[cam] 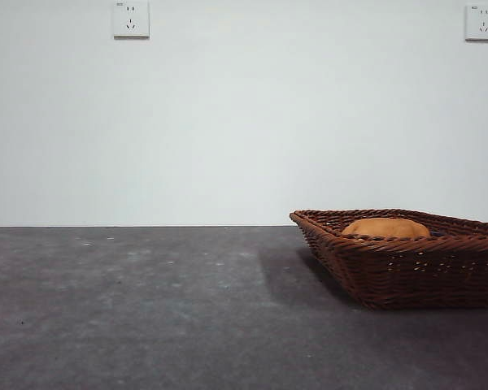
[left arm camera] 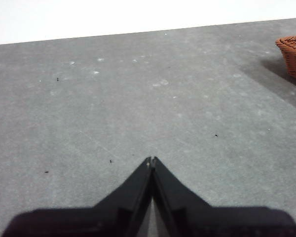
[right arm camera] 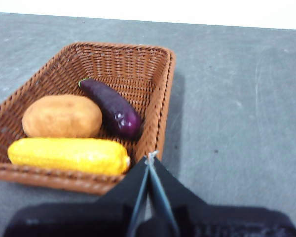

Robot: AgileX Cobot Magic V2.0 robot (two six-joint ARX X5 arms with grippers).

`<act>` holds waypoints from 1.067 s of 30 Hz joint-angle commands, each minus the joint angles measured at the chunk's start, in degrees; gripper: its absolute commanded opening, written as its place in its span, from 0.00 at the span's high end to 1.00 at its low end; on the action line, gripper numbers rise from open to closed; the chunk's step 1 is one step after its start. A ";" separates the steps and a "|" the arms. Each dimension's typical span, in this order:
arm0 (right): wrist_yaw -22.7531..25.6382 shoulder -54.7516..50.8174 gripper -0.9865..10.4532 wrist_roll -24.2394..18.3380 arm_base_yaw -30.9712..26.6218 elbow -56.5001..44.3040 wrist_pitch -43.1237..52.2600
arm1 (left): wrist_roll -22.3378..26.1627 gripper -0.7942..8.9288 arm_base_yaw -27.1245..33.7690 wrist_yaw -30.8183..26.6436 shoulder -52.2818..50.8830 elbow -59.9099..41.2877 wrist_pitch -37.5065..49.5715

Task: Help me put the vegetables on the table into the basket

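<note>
Right wrist view showed me the corn (right arm camera: 69, 155), potato (right arm camera: 62, 116) and eggplant (right arm camera: 112, 108) lying inside the basket (right arm camera: 163, 106) on the desk (right arm camera: 237, 113); right claw (right arm camera: 150, 158) pinched closed, empty, beside its rim; left claw (left arm camera: 151, 160) closed over bare desk

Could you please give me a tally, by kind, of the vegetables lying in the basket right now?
Corn cob: 1
Potato: 1
Eggplant: 1
Total: 3 vegetables, all inside the basket.
</note>
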 commanded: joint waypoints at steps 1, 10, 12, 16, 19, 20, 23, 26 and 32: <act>0.24 -2.38 0.91 1.77 0.04 -2.38 -1.22 | -0.57 0.92 -0.17 -0.20 0.02 -0.50 0.39; 0.70 -4.92 0.91 2.01 0.04 -2.54 -1.25 | -0.57 0.92 -0.17 -0.20 0.35 -0.50 0.39; 0.76 -4.87 0.91 1.99 0.00 -2.49 -1.40 | -0.57 0.92 -0.17 -0.20 0.37 -0.50 0.39; 0.76 -4.87 0.91 2.01 0.00 -2.49 -1.42 | -0.57 0.92 -0.17 -0.20 0.37 -0.48 0.39; 0.76 -4.87 0.91 1.99 0.00 -2.49 -1.40 | -0.57 0.92 -0.17 -0.20 0.37 -0.48 0.39; 0.76 -4.87 0.91 2.01 0.00 -2.49 -1.42 | -0.57 0.92 -0.17 -0.20 0.37 -0.48 0.39; 0.76 -4.87 0.91 2.01 0.00 -2.49 -1.40 | -0.57 0.92 -0.17 -0.20 0.37 -0.48 0.39; 0.76 -4.87 0.91 2.01 0.00 -2.49 -1.40 | -0.57 0.92 -0.17 -0.20 0.37 -0.48 0.39; 0.76 -4.87 0.91 2.01 0.00 -2.49 -1.42 | -0.57 0.92 -0.17 -0.20 0.37 -0.48 0.39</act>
